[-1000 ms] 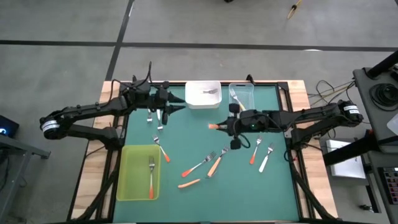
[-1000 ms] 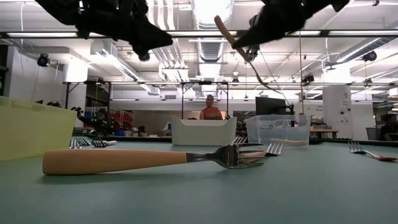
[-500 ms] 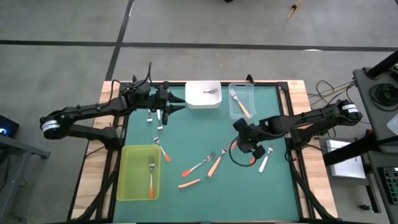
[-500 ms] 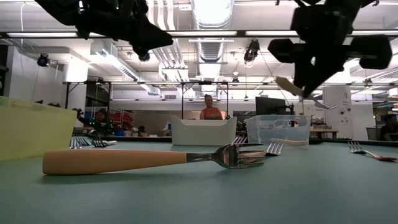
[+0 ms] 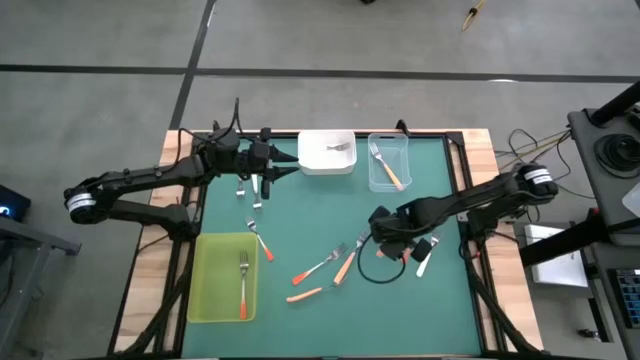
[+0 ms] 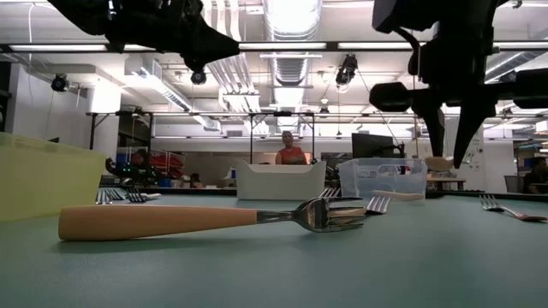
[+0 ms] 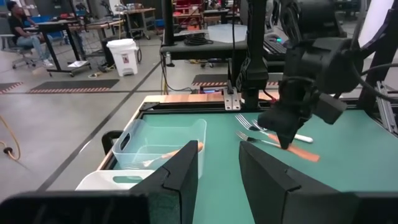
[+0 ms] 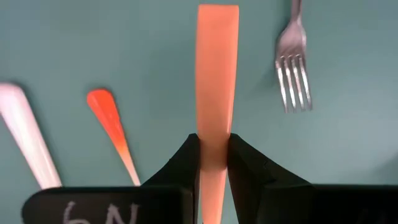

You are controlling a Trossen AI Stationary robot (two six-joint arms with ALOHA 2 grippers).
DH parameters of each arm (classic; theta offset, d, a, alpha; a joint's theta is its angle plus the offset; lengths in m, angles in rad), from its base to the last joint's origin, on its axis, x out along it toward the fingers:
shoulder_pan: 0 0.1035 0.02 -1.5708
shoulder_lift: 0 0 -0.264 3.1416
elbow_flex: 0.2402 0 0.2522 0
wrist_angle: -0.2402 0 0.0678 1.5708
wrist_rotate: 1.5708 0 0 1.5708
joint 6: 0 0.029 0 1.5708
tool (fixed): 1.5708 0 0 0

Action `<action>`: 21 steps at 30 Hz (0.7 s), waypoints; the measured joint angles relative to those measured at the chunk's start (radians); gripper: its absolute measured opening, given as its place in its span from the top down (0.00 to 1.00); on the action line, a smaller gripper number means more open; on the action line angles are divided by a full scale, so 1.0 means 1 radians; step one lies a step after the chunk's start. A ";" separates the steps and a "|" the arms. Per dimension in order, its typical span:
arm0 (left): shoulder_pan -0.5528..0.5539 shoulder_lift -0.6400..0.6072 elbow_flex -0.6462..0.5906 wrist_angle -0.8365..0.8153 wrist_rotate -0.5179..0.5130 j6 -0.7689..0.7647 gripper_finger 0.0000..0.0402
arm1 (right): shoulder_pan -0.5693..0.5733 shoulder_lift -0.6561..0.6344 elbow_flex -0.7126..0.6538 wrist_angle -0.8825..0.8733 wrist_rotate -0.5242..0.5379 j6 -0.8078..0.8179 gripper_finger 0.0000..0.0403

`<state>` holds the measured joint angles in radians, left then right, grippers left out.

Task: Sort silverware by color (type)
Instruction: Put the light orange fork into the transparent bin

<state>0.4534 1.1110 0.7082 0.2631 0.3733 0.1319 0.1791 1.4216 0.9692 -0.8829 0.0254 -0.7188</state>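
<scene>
Orange plastic shows between the right gripper (image 8: 214, 163) fingers: they pinch a light orange fork (image 8: 217, 74) by its handle, above the mat's right-centre. The left gripper (image 5: 283, 167) hovers at the far left, fingers spread, empty. Other forks (image 5: 322, 266) lie mid-table.

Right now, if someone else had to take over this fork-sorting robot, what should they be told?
Right gripper: shut on a light-orange fork, above the green mat's right half.
Left gripper: open, empty, hovering beside the white tray.
Done: one fork each in the yellow-green tray, the white tray and the clear tray.
Left: the held fork, plus several loose forks on the mat, red-orange, light orange and white.
</scene>
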 joint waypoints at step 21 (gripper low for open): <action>0.000 0.000 0.000 -0.002 0.000 0.009 0.75 | -0.002 0.083 -0.002 -0.018 0.000 -0.062 0.84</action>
<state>0.4534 1.1110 0.7082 0.2615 0.3733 0.1406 0.1768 1.5044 0.9668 -0.9012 0.0257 -0.7812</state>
